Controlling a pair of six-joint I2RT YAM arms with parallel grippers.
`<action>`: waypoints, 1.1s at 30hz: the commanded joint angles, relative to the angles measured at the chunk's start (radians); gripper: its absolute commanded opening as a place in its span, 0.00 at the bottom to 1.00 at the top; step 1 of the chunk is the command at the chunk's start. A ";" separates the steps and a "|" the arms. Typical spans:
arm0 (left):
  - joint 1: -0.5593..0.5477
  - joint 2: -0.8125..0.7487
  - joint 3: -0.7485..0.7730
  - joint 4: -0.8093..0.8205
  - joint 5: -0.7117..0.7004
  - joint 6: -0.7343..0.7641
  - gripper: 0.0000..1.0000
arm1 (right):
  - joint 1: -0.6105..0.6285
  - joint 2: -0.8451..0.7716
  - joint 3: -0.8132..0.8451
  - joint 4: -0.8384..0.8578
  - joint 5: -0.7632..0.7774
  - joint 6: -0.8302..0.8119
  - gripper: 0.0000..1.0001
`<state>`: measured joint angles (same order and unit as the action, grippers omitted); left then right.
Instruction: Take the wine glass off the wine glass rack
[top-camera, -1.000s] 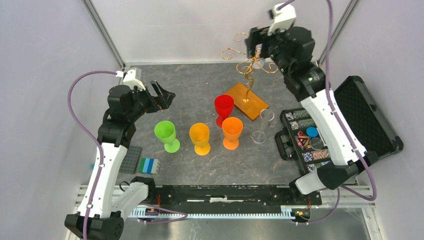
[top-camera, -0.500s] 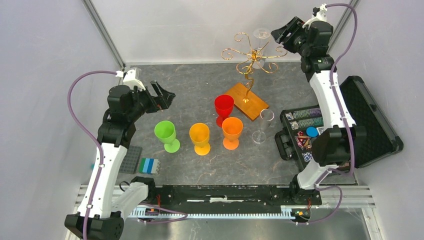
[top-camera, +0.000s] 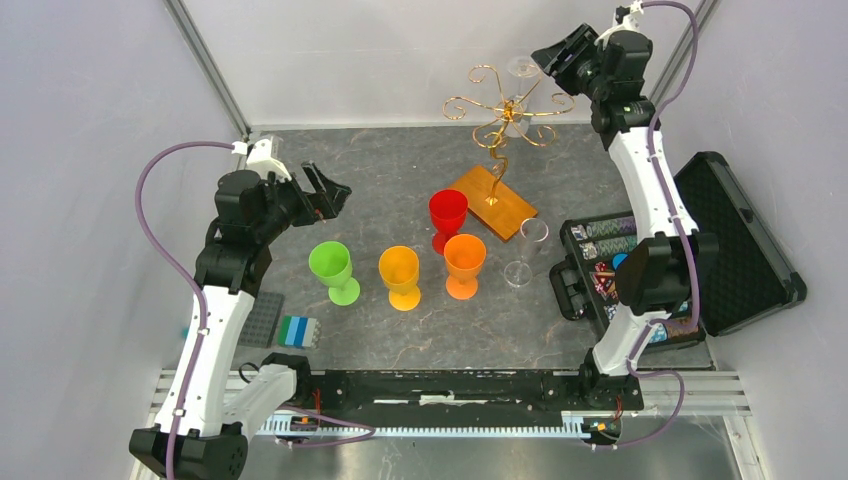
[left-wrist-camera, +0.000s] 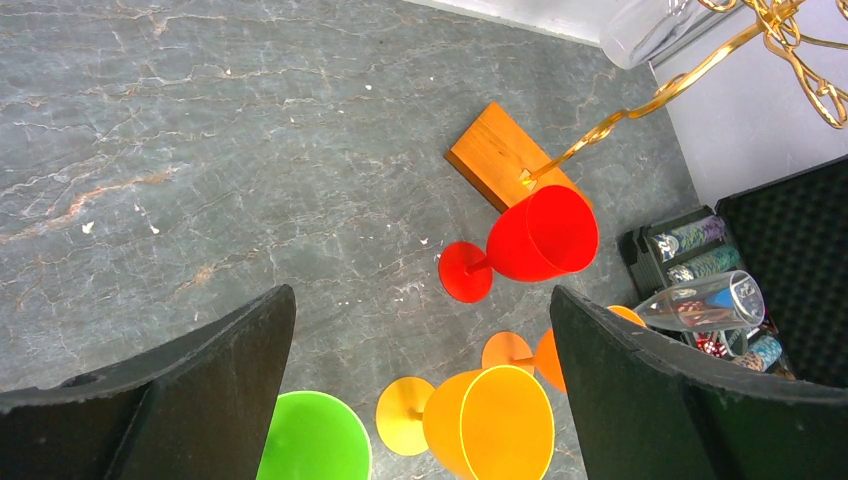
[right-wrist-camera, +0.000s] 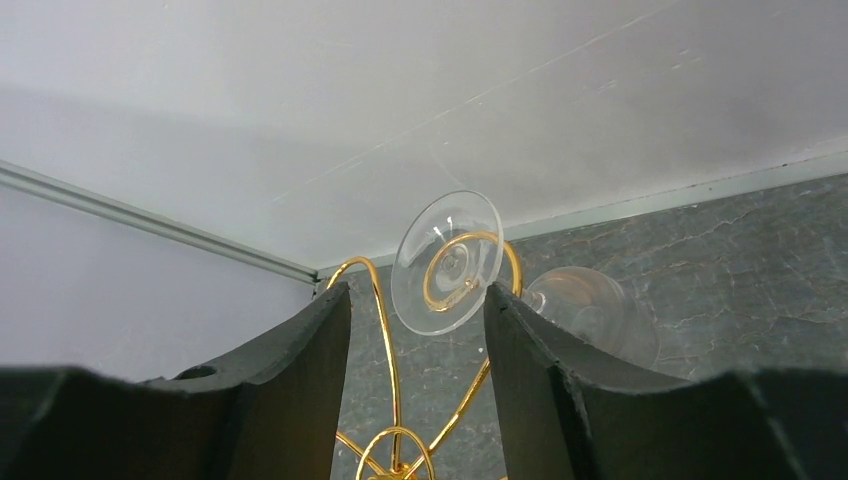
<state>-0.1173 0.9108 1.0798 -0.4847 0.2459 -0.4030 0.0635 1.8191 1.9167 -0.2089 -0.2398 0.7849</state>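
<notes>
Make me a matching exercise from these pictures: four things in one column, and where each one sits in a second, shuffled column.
Things
1. red goblet
2. green goblet
3. wine glass hanging on the gold rack
4. poker chips

Places
A. in the open black case
B. just ahead of the right fingers
C. leftmost of the coloured goblets
D. next to the rack's amber base

Pairs: 1-D, 2-C, 3-B, 4-A

Behind the left pincer and right pincer, white links join black joint housings. A mauve cable loops alongside. The fingers are broad, matte black wedges.
</notes>
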 joint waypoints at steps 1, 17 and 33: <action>0.006 -0.004 0.023 0.024 0.027 0.006 1.00 | 0.006 -0.003 0.035 0.019 0.029 0.019 0.56; 0.006 -0.006 0.019 0.028 0.023 0.010 1.00 | 0.031 0.020 0.014 0.019 0.083 0.020 0.48; 0.007 -0.012 0.007 0.028 0.010 0.020 1.00 | 0.101 0.012 0.007 0.058 0.320 -0.210 0.47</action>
<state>-0.1173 0.9108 1.0798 -0.4847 0.2459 -0.4030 0.1551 1.8359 1.9167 -0.2089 -0.0193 0.6624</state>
